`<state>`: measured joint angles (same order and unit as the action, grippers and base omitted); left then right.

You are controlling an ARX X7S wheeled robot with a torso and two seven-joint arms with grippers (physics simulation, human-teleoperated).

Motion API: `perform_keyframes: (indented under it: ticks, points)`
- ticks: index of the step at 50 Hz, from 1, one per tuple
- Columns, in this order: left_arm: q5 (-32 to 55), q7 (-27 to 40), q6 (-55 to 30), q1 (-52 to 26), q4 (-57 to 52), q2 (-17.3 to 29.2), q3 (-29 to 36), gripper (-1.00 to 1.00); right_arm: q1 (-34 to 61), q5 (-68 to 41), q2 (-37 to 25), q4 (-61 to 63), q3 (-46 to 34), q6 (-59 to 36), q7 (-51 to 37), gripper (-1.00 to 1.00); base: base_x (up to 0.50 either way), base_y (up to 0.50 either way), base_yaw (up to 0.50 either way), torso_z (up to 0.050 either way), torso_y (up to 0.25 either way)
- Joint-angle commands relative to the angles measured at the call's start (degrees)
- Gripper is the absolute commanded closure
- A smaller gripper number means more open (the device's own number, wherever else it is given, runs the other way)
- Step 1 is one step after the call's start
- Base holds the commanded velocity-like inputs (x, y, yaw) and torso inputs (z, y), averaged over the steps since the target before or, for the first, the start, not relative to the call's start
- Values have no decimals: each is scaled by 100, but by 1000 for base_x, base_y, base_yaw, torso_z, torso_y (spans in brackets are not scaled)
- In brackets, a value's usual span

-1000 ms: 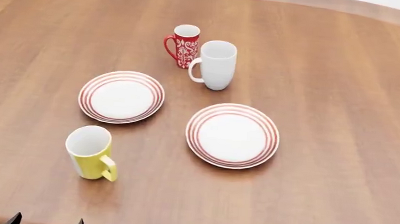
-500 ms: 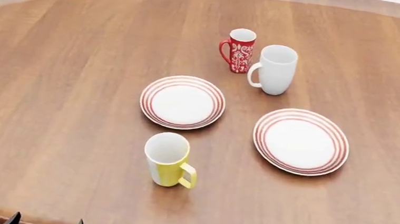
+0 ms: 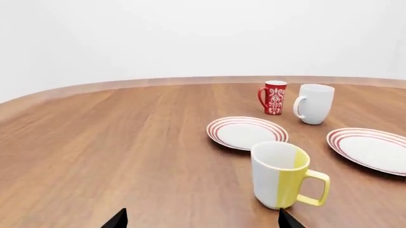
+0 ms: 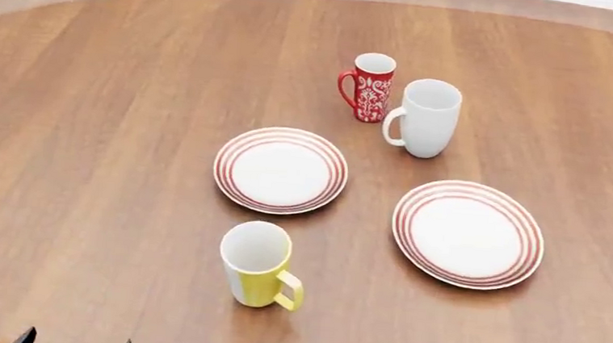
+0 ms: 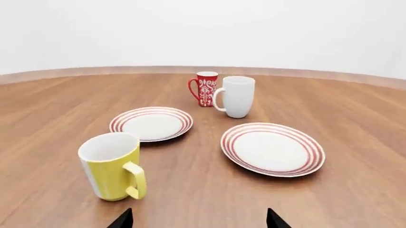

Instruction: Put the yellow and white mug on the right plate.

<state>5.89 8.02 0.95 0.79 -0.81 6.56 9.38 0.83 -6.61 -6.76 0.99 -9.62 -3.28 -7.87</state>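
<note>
Yellow and white mug [image 4: 258,264] upright on worktop [image 4: 92,140], well apart from right plate [image 4: 467,234]. Both grippers' fingers apparently spread, empty; only tips visible.

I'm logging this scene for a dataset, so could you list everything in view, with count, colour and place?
Yellow and white mug: one, yellow and white outside, white inside, upright near the table's front edge, handle toward the robot's right.
Left plate: one, white with red rings, mid-table, behind the yellow and white mug.
Right plate: one, same pattern, to the robot's right.
White mug: one, plain white, behind the plates.
Red patterned mug: one, red with white pattern, close beside the white mug on its left.
Table: one, brown wood.
Left gripper: dark fingertips only, spread apart, empty.
Right gripper: the same.
</note>
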Motion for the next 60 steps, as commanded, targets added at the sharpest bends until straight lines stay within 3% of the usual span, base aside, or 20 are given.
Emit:
perform_keyframes:
  ticks: [1, 27, 43, 60]
  points:
    - [32, 60, 0, -29, 11, 56, 91, -100, 10, -45, -94, 22, -138, -5, 39, -100, 500, 0, 0, 0, 0]
    - [92, 174, 58, -37, 54, 156, 243, -100, 18, 64, -165, -1, -246, 151, -243, -100, 495, 0, 0, 0, 0]
    - [179, 211, 97, -26, 13, 221, 300, -100, 15, -16, -277, 312, -292, -86, -301, -100, 0, 0, 0, 0, 0]
    - [279, 279, 79, -36, -37, 297, 303, -100, 79, -699, -1607, 920, -410, -1077, 1177, -100, 0, 0, 0, 0, 0]
